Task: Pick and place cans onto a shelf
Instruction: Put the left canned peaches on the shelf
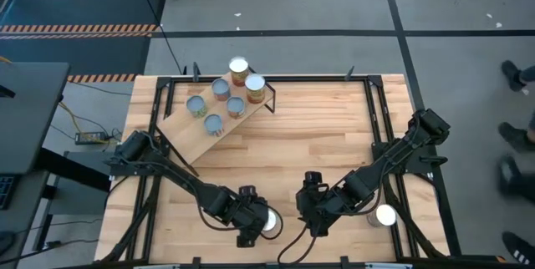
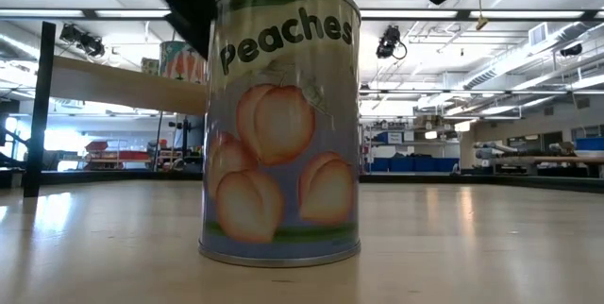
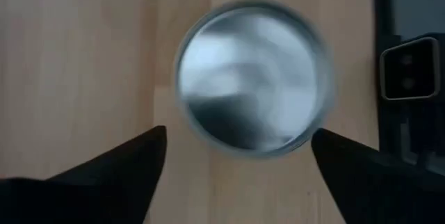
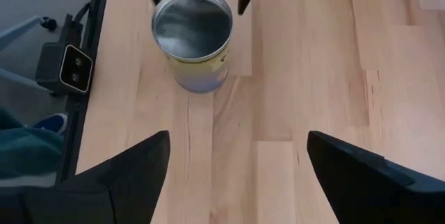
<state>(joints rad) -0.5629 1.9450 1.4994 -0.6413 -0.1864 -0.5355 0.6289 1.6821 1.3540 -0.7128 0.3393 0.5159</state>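
Left end effector [image 1: 253, 229] hangs spread wide straight over the upright peaches can [image 1: 269, 222] at the near edge of the surface [image 1: 334, 135], lined up for a grab; the right end effector [image 1: 313, 217] waits beside it, released, holding nothing. The shelf [image 1: 219, 123] at far left carries six cans already.

- peaches can [image 2: 280, 120]: orange fruit on pale blue, green band, black lettering, silver lid
- shelf [image 1: 219, 123]: light wood, black brackets
- cans on shelf [image 1: 236, 95]: silver tops, orange-red or green labels
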